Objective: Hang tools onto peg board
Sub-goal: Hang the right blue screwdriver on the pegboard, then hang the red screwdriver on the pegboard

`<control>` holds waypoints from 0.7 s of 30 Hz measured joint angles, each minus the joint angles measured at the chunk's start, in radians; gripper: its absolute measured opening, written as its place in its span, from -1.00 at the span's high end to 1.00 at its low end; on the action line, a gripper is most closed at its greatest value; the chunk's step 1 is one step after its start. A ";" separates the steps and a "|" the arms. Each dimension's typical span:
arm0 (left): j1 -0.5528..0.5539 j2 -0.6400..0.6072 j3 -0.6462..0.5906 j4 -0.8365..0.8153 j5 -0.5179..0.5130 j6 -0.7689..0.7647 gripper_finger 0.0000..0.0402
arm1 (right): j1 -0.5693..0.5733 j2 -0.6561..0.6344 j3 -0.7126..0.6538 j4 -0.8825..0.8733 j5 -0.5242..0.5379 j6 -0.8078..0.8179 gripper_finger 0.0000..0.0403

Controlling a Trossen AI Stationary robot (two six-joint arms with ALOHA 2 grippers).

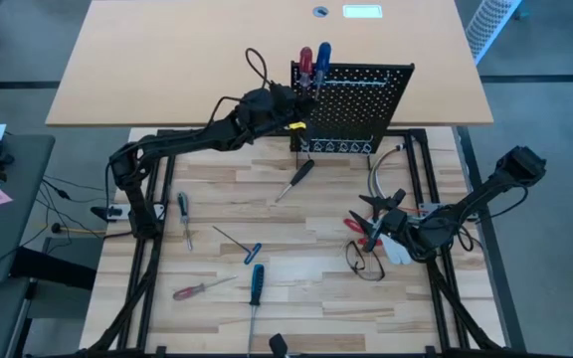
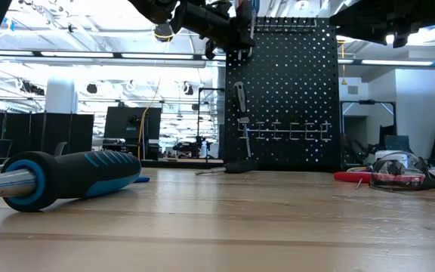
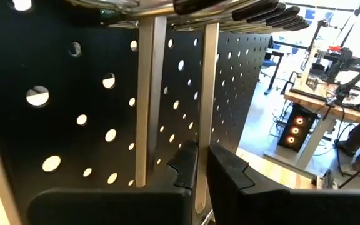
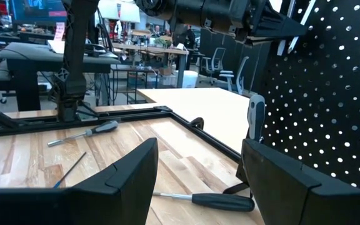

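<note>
Screwdriver at the peg board's top rail, left tool barely letting go

The blue-handled screwdriver [image 1: 323, 57] stands beside a red-handled one [image 1: 305, 62] at the top left of the peg board [image 1: 361, 104], its steel shaft [image 3: 206, 94] pinched in the left tool [image 3: 199, 178], whose fingers look almost clenched; if they part before the shaft is seated, I reckon it could tip out and drop to the surface [image 1: 296, 278]. The left wrist view alone shows that pinch; the high view shows the loose screwdrivers [image 1: 256, 283] and pliers [image 1: 364, 227] well apart below, near the right tool [image 1: 398, 239], waiting with fingers spread, holding nothing.
</note>
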 joint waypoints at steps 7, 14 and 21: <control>0.000 0.000 0.000 -0.037 0.002 -0.026 0.50 | 0.000 0.000 0.000 -0.001 0.000 0.000 -0.19; -0.013 0.000 0.000 -0.090 0.008 -0.006 0.17 | 0.000 0.000 0.000 -0.001 0.000 0.000 -0.19; -0.079 0.000 0.000 -0.160 -0.056 0.029 0.17 | 0.000 0.000 0.000 -0.019 0.000 0.010 -0.19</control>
